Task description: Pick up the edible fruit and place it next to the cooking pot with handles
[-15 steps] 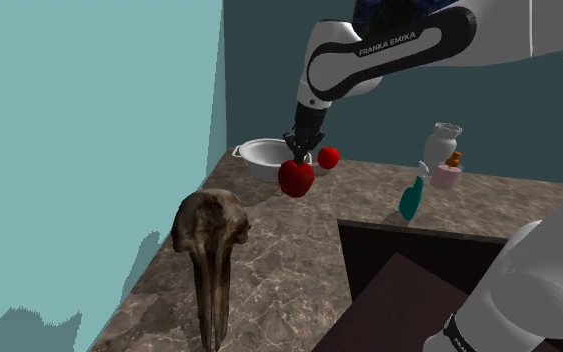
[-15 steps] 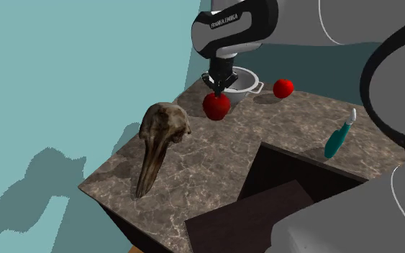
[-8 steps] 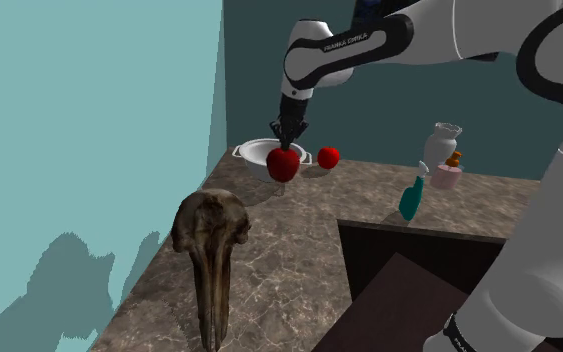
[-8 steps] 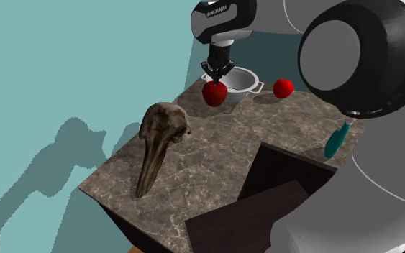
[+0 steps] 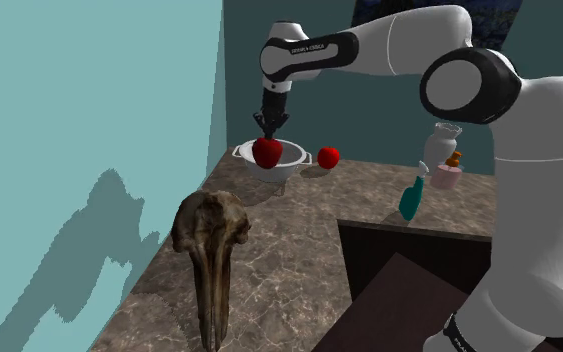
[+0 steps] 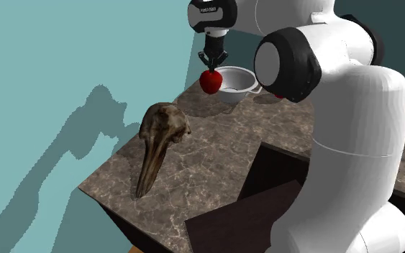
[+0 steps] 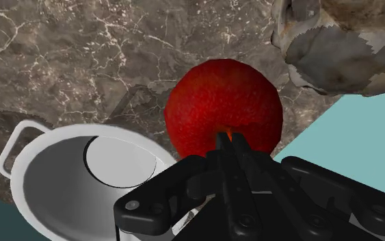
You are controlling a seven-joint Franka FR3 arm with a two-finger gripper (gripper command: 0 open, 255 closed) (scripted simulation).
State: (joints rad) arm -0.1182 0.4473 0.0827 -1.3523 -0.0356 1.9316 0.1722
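The black jaws are clamping narrowly on the top of a red apple [image 5: 267, 152], which is hanging at six o'clock beneath them, above the marbled desk [image 5: 289, 235], at nine o'clock of the white two-handled pot [image 6: 240, 83] in the second exterior view.

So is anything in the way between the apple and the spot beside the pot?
Nothing visible. The gripper holds the apple by its stem over bare counter right beside the pot. The skull lies farther along the counter, and the other red fruit sits on the pot's other side.
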